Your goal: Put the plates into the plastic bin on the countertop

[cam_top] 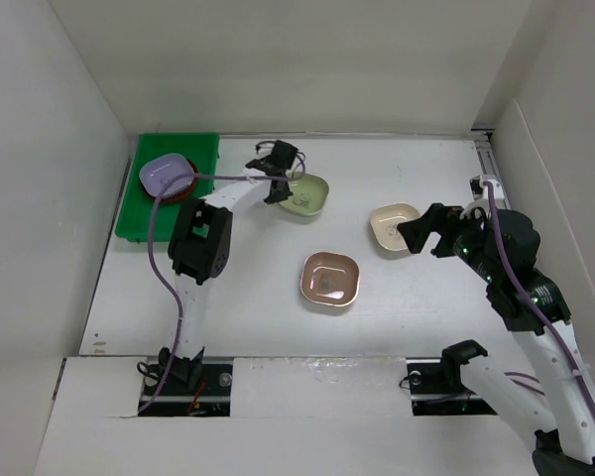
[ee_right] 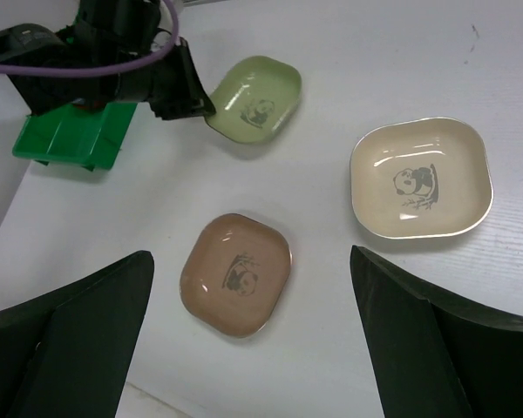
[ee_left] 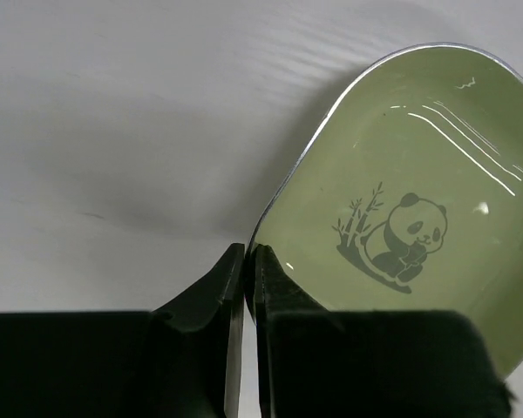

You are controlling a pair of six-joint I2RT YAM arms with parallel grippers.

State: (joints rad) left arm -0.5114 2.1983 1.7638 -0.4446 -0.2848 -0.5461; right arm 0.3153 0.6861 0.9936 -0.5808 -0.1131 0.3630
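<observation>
Low over the white countertop [cam_top: 248, 297], the green plate [cam_top: 307, 196] [ee_left: 401, 165] hangs just right of the plastic bin [cam_top: 144, 213]. My left gripper [cam_top: 276, 184] [ee_left: 248, 257] is shut on that plate's near-left rim. In the bin a lavender plate [cam_top: 167, 174] rests on a red-brown plate [cam_top: 185, 186]. A cream plate [cam_top: 394, 227] [ee_right: 421, 178] and a pinkish-tan plate [cam_top: 330, 279] [ee_right: 235, 279] lie flat at mid-table. My right gripper [cam_top: 423, 238] [ee_right: 248, 259] hangs open and empty beside the cream plate.
White walls enclose the table at the back and on both sides. The left arm's purple cable [cam_top: 159, 248] loops past the bin's front edge. In the right wrist view the bin [ee_right: 70, 139] shows behind the left arm [ee_right: 122, 61].
</observation>
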